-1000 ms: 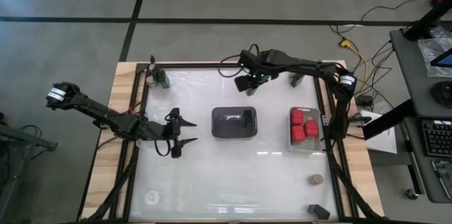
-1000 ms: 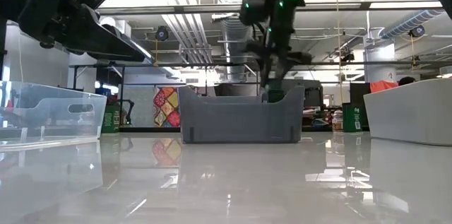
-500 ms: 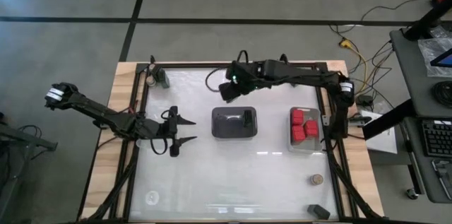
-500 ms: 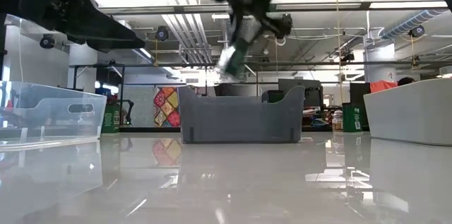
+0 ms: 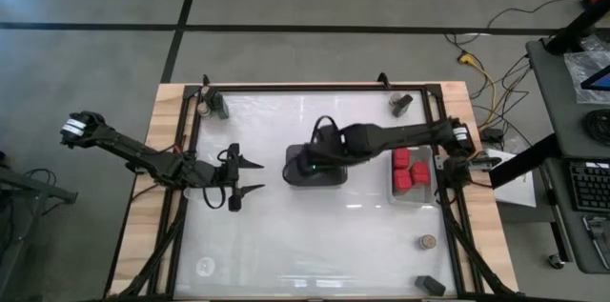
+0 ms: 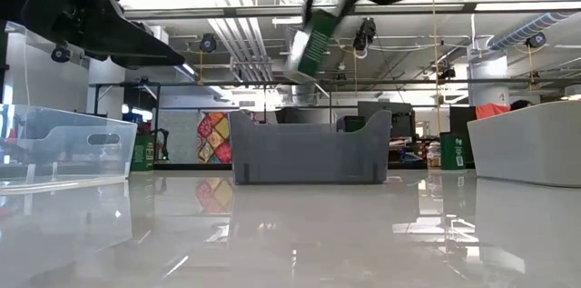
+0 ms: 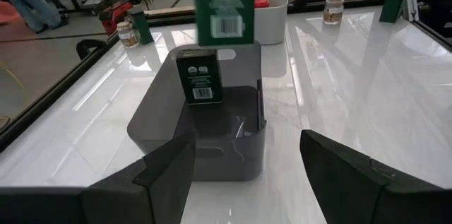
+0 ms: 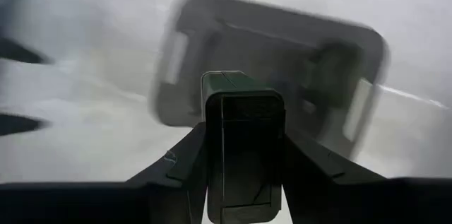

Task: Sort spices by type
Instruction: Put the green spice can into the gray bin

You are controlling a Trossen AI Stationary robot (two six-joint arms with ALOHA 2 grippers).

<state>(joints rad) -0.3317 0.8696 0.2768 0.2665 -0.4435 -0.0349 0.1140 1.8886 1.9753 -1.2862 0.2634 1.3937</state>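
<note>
High view first, reading from the left edge of the counter (image 5: 286, 235). My left end effector (image 5: 250, 176) hangs over the left-centre area, fingers spread and gripping nothing; in the left wrist view its two dark fingers (image 7: 166, 174) stand wide apart, facing the grey bin (image 7: 162, 121). Near the far-left corner I see a small jar (image 5: 203, 108) with a dark block (image 5: 218, 105) just beside it.

In the middle sits the grey bin (image 5: 294, 178), and my right end effector (image 5: 307, 162) is directly over it, clenched on a dark green block (image 8: 242, 121). The right wrist view shows that block pinched between both fingers, with the bin blurred beneath. In the low view the held block (image 6: 311, 44) is tilted and well above the bin's rim (image 6: 309, 143). From the left wrist view I can make out another dark block (image 7: 200, 75) standing upright inside the bin against its wall.

To the right of the bin, a white bin (image 5: 413, 194) holds the red blocks (image 5: 408, 169) clustered together. Another dark block (image 5: 401, 103) lies near the far-right corner. Toward the near-right corner there is a tan-topped jar (image 5: 428, 241), and a dark block (image 5: 430, 285) lies close to the near edge.
</note>
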